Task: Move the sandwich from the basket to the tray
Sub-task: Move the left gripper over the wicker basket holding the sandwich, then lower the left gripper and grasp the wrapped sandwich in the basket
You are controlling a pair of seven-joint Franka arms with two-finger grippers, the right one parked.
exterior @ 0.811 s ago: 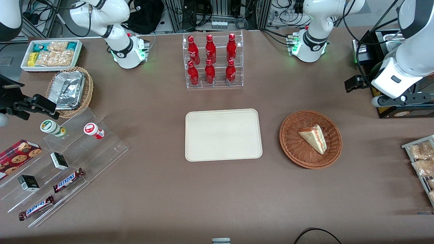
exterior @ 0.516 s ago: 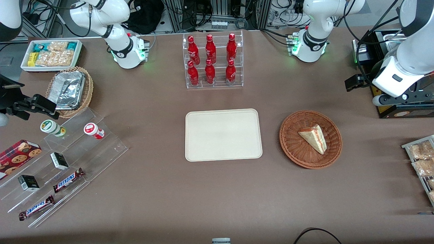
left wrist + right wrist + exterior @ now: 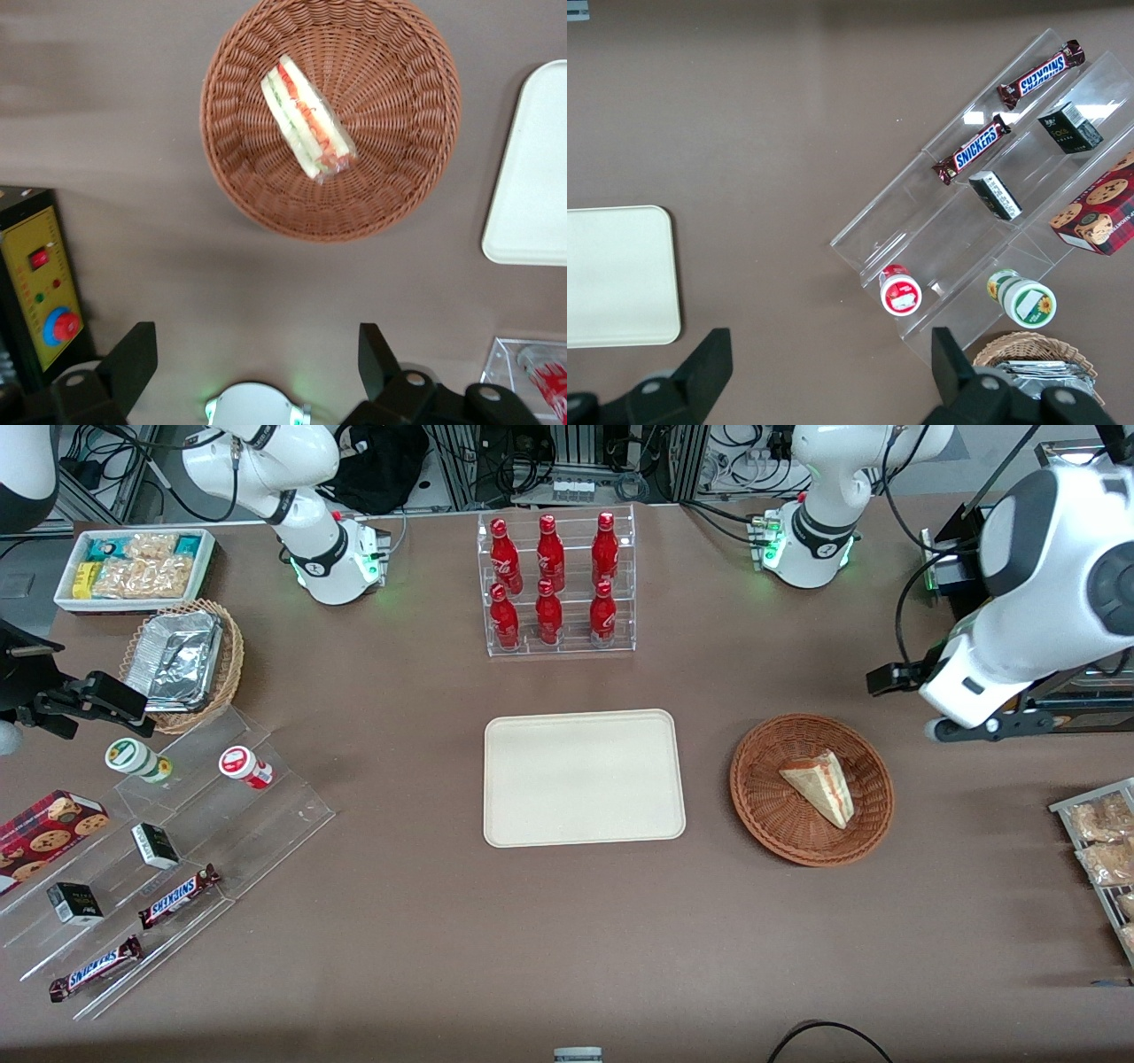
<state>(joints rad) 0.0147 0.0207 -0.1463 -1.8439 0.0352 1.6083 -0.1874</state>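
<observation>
The sandwich (image 3: 819, 786) (image 3: 306, 124), a pale wedge with red and green filling, lies in the round reddish-brown basket (image 3: 753, 797) (image 3: 239, 159). Beside the basket, toward the parked arm's end, lies the cream tray (image 3: 583, 777) (image 3: 536, 195) with nothing on it. My gripper (image 3: 255, 331) is open, its dark fingers (image 3: 137, 350) wide apart with nothing between them. It hangs high above the bare table, off the basket's rim and farther from the front camera. In the front view the arm's white hand (image 3: 974, 682) hovers past the basket toward the working arm's end.
A black box with a yellow panel and red button (image 3: 40, 301) stands on the table under the hand. Farther from the front camera stand a clear rack of red bottles (image 3: 556, 584) and the arm's base (image 3: 811, 545). A rack of snack bags (image 3: 1103, 850) sits at the working arm's end.
The working arm's hand has swung toward the basket and come slightly nearer the front camera. The sandwich, basket and tray have not moved.
</observation>
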